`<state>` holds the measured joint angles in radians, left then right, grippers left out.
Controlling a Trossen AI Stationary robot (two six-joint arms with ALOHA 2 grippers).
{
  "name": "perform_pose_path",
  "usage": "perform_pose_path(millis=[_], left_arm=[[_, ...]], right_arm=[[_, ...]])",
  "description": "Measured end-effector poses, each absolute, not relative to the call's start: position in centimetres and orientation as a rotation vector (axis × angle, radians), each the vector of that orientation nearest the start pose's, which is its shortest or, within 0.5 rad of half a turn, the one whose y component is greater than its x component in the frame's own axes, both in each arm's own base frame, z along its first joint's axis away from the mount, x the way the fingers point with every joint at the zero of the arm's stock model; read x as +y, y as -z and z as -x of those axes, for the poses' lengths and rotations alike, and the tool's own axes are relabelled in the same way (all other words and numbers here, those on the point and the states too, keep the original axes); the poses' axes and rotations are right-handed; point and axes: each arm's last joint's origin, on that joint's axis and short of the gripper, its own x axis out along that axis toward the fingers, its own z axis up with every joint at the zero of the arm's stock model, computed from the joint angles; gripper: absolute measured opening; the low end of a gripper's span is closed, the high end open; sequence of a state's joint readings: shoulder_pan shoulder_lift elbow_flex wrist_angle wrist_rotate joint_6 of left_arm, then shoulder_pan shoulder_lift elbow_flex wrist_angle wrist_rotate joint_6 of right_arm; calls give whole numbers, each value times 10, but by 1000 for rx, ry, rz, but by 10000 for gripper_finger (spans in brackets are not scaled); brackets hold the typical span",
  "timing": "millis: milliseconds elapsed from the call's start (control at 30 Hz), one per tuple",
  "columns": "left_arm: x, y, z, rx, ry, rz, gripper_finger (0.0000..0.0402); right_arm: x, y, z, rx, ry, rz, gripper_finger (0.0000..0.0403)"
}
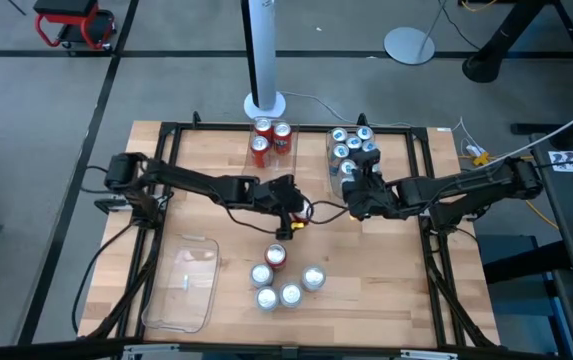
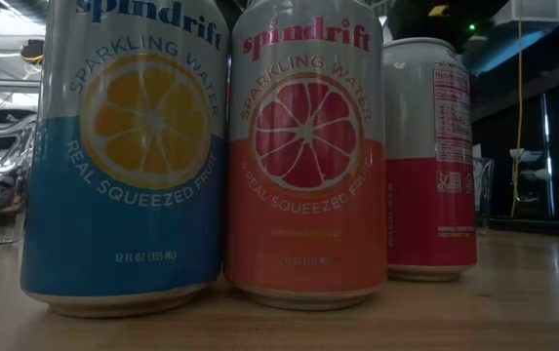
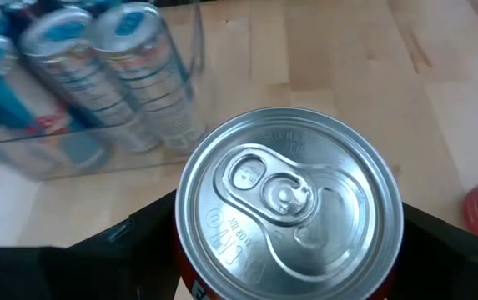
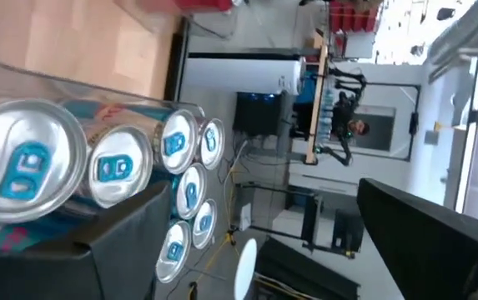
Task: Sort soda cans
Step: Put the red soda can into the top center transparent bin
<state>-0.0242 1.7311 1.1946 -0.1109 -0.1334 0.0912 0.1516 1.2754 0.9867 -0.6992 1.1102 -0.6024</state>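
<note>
A red can (image 3: pixel 289 208) is held between the fingers of the left gripper (image 1: pixel 288 203) near the middle of the wooden table (image 1: pixel 446 300). In the left wrist view, its silver top is seen from above, with a dark finger pressed on each side.

The right gripper (image 1: pixel 358 200) is held just beside a clear tray (image 1: pixel 330 160) at the far right, and its fingers are spread wide apart with nothing between them. The tray is filled with blue cans (image 1: pixel 354 145).

Three red cans (image 1: pixel 270 137) are stood together at the far edge. Nearer the front, one red can (image 1: pixel 276 256) and four silver-topped cans (image 1: pixel 288 286) are grouped together. An empty clear tray (image 1: pixel 181 285) is placed at the front left.
</note>
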Motion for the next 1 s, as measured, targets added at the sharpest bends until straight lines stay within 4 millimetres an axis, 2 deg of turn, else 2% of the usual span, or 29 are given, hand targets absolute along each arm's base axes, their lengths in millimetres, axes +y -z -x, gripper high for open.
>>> perform_pose_path(millis=[233, 433, 533, 633, 800, 1000], left_arm=[[-1, -259, -354, 704, -176, -175, 292], [4, -293, -333, 628, -263, -205, 292], [15, -308, -324, 584, -290, -205, 292], [35, -317, -315, 548, -353, -186, 292], [79, -306, -306, 539, -493, -153, 292], [126, -283, -293, 440, -523, -25, 292]], right_arm=[[9, -276, -235, 1116, 656, 1108, 380], [9, -275, -235, 1118, 656, 1107, 380], [9, -275, -235, 1118, 656, 1107, 380], [9, -275, -235, 1118, 652, 1105, 380], [9, -275, -235, 1119, 643, 1102, 380], [9, -275, -235, 1121, 637, 1100, 380]])
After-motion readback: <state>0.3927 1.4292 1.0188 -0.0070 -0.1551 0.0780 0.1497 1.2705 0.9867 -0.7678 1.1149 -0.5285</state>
